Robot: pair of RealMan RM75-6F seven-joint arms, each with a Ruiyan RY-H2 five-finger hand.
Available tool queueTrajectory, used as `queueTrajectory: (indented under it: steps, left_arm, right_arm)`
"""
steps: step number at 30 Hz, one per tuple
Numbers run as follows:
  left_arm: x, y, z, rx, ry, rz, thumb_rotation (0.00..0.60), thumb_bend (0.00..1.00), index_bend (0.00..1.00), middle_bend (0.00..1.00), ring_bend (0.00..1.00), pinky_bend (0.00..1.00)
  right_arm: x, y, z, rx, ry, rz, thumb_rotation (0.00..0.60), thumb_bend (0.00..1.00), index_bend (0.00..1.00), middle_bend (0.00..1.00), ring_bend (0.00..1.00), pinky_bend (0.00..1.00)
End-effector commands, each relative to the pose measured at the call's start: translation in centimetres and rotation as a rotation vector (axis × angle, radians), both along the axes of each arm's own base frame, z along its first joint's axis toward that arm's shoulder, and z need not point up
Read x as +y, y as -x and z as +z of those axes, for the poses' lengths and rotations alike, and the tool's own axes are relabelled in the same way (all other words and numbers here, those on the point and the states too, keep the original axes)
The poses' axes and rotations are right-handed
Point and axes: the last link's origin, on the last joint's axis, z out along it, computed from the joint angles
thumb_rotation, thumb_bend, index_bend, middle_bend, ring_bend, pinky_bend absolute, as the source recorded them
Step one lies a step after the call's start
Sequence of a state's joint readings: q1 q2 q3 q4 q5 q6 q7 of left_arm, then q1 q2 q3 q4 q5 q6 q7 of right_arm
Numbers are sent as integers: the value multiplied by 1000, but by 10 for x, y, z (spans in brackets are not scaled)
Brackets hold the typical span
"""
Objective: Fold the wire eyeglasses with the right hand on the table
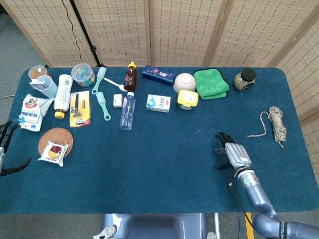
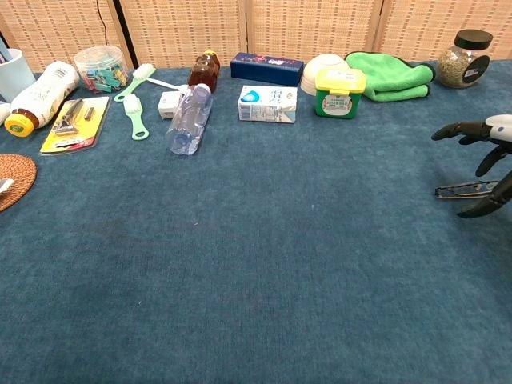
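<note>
From my seat at the controls, the right hand (image 1: 233,154) sits low over the blue table (image 1: 159,164) on the right side, fingers (image 2: 452,130) spread apart and curved, and I can't see it gripping anything. The wire eyeglasses (image 2: 468,189) lie flat on the cloth right by that hand; in the chest view they sit between the upper fingers and the lower dark finger, and I honestly can't tell whether anything is touching the frame. In the head view they're mostly tucked under the hand, just a dark bit poking out at its left. The left hand (image 1: 7,149) is way off at the far left edge of the table, fingers apart, holding nothing. A coil of rope (image 1: 276,124) lies well to the right of the right hand, and the green cloth (image 1: 211,82) and jar (image 1: 244,78) are up along the back edge.
</note>
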State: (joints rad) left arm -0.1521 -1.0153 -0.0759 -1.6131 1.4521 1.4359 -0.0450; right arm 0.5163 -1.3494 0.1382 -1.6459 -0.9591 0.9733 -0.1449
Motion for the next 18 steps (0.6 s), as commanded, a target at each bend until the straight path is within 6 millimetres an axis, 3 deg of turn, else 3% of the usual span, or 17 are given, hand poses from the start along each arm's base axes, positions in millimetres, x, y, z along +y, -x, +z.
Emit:
queueTrajectory:
  steps: [1,18]
  left_arm:
    - [0,1,0,0,0,1,442,199,0,0,0,0]
    - [0,2,-2,-5,3,-1,442,198,0,0,0,0]
  right_arm:
    - [3,-1,-1,3,-6,4,600,129,98,37,61,272]
    - [19,-1,-4,11,-33,3,600,129,99,46,62,275]
